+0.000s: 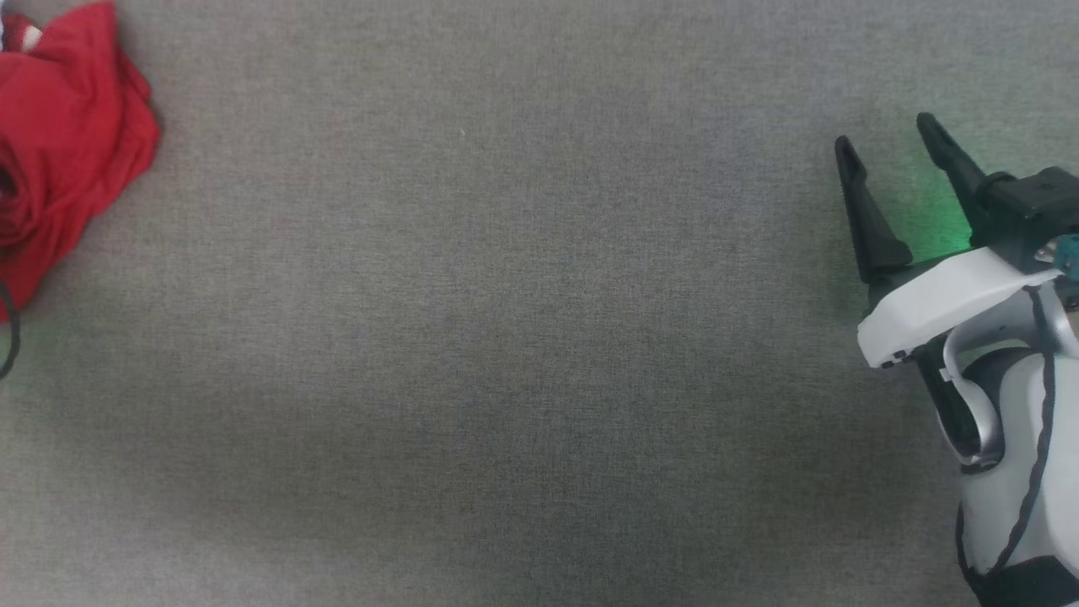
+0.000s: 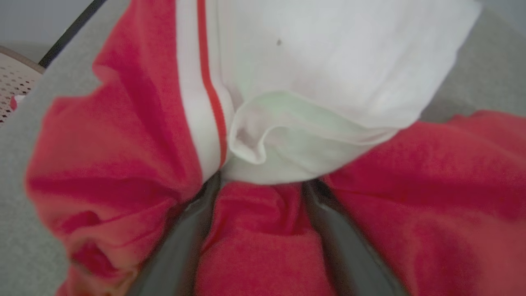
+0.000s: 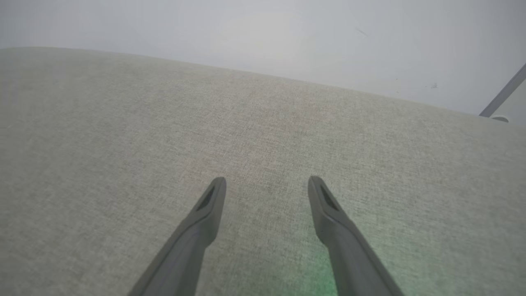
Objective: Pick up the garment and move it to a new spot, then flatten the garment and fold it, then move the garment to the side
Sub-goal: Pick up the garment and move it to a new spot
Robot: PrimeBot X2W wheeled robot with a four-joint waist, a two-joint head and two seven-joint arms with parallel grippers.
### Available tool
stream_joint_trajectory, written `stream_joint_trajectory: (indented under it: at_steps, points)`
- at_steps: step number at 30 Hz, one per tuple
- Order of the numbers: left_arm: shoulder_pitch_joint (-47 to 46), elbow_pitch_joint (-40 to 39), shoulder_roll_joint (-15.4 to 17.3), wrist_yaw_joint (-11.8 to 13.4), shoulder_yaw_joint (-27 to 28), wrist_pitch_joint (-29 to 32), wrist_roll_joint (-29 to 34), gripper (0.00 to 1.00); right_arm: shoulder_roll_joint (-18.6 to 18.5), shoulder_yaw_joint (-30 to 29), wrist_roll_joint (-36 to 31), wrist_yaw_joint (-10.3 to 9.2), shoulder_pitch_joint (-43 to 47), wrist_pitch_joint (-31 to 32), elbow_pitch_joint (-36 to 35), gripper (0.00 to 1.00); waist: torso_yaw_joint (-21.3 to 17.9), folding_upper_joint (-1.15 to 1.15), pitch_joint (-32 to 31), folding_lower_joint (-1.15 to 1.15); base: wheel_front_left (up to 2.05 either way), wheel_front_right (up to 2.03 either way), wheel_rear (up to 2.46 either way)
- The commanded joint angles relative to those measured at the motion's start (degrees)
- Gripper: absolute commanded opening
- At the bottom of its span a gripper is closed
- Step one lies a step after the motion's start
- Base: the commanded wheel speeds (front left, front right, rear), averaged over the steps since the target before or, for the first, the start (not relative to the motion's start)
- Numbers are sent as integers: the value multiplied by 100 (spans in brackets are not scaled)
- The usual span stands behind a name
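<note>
The garment (image 1: 67, 143) is a bright red crumpled heap at the far left edge of the grey cloth-covered table (image 1: 523, 320), partly cut off by the frame. Seen close up in the left wrist view, the garment (image 2: 411, 197) bulges around my left gripper (image 2: 263, 185). Its two dark fingers (image 2: 181, 246) are spread apart and pushed into the folds, with red cloth bunched between them and the tips hidden under a white sleeve (image 2: 328, 61) with a red stripe. My right gripper (image 1: 883, 132) hovers open at the right side, far from the garment, with bare table under its fingers (image 3: 267, 181).
A thin dark cable (image 1: 8, 337) loops at the left edge below the garment. The table's far edge (image 3: 263, 74) meets a pale wall, with a grey pole (image 3: 503, 94) at the upper right. A perforated beige surface (image 2: 12, 82) lies beyond the table's edge.
</note>
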Motion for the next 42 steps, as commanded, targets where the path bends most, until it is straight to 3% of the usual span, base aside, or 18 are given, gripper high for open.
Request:
stream_joint_trajectory:
  at_steps: [1, 3, 4, 5, 6, 14, 22, 27, 34, 42]
  points:
    - [237, 355, -381, 44, -98, 279, -53, 100, -2, -9, -38, 3, -33, 46, -87, 100, 1, -1, 108, 0, 0, 0, 0]
    - [254, 548, -511, 68, -166, 434, -39, 100, -2, -28, -45, 3, -25, 92, -166, 100, 18, -1, 128, 0, 0, 0, 0]
    - [236, 594, -541, 64, -152, 409, -57, 95, 2, -37, -58, 3, -25, 118, -182, 100, 29, -1, 129, 0, 0, 0, 0]
    - [223, 629, -572, 30, -136, 416, -102, 25, 7, -42, -69, 3, -25, 120, -183, 100, 40, -1, 116, 0, 0, 0, 0]
    - [191, 643, -562, -21, -161, 360, -80, 0, 6, -49, -78, 3, -21, 128, -176, 100, 56, -1, 89, 0, 0, 0, 0]
    - [-477, 160, 115, -370, -399, -961, 335, 0, 46, -151, 14, 3, 120, -4, 26, 100, 211, -1, -435, 0, 0, 0, 0]
    - [-840, -224, 411, -516, -782, -1382, 652, 0, 161, -292, 91, 3, 345, -187, 326, 100, 380, -1, -1084, 0, 0, 0, 0]
    - [-1051, -603, 554, -553, -1021, -1352, 748, 0, 238, -336, 155, 3, 480, -303, 489, 100, 452, -1, -1487, 0, 0, 0, 0]
    - [-1071, -1346, 572, -566, -1334, -840, 673, 0, 318, -410, 218, 3, 649, -411, 638, 100, 491, -1, -1953, 0, 0, 0, 0]
    - [-524, -2796, 505, -531, -1536, -49, 450, 0, 384, -687, 253, 3, 714, -538, 727, 100, 173, -1, -2213, 0, 0, 0, 0]
